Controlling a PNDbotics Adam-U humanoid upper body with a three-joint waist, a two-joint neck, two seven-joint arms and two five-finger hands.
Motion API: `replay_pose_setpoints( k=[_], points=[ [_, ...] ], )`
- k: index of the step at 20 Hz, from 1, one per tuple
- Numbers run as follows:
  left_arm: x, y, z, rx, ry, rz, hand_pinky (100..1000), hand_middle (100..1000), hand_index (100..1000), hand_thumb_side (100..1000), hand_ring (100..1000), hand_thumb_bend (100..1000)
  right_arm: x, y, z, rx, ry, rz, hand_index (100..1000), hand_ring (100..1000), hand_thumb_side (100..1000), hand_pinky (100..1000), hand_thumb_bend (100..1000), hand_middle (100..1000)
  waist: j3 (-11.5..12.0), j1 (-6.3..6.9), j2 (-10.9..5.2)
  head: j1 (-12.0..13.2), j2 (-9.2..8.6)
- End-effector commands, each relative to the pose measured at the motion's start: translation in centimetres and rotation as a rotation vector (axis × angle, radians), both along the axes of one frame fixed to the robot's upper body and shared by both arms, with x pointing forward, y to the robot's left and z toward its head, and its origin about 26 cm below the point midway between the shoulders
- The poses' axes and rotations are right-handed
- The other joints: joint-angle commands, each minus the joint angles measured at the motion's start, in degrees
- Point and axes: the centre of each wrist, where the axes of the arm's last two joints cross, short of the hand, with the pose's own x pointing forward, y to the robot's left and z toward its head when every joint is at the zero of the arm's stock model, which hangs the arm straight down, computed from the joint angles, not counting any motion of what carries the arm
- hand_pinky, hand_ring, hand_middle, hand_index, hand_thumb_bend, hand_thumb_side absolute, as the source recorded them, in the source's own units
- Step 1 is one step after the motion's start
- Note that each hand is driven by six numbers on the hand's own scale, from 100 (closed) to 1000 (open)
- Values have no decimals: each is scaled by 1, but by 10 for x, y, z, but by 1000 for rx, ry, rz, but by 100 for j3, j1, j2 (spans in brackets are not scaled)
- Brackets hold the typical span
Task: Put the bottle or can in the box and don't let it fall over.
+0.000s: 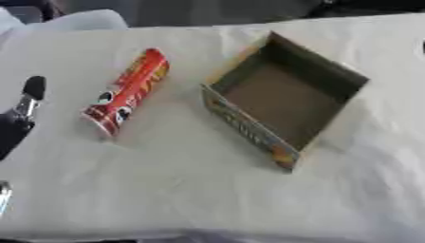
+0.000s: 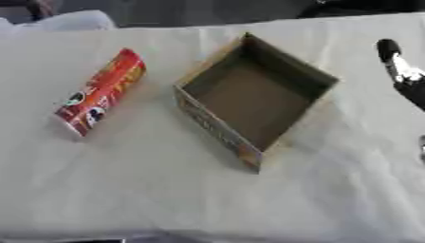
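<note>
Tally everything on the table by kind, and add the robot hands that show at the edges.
Red cans, lying on their side: 1, the red can
Open cardboard boxes, nothing inside: 1, the box
Robot hands in view: 2, the left hand at the left edge, the right hand at the right edge
Total: 4
All rest on or over the white tablecloth.

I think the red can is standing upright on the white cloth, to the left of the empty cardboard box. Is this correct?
Not quite. The red can is lying on its side, not standing upright; the left eye view shows this plainly. The rest holds: it rests on the white cloth, to the left of the empty cardboard box.
</note>
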Motion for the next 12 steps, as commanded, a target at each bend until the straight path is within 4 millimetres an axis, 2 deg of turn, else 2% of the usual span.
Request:
replay_pose_setpoints(
  k=[1, 12],
  points=[
    [1, 2, 6, 31, -6, -4, 722, 791, 795, 711, 993, 681, 0, -5, 11, -33, -30, -8, 855, 869, 331, 846, 603, 742, -6, -31, -46, 17, -71],
    [10, -2, 0, 38, 64, -68, 732, 805, 802, 736, 1000, 706, 0, -4, 11, -33, -28, -1, 855, 868, 332, 845, 603, 742, -17, -52, -48, 11, -87]
  ],
)
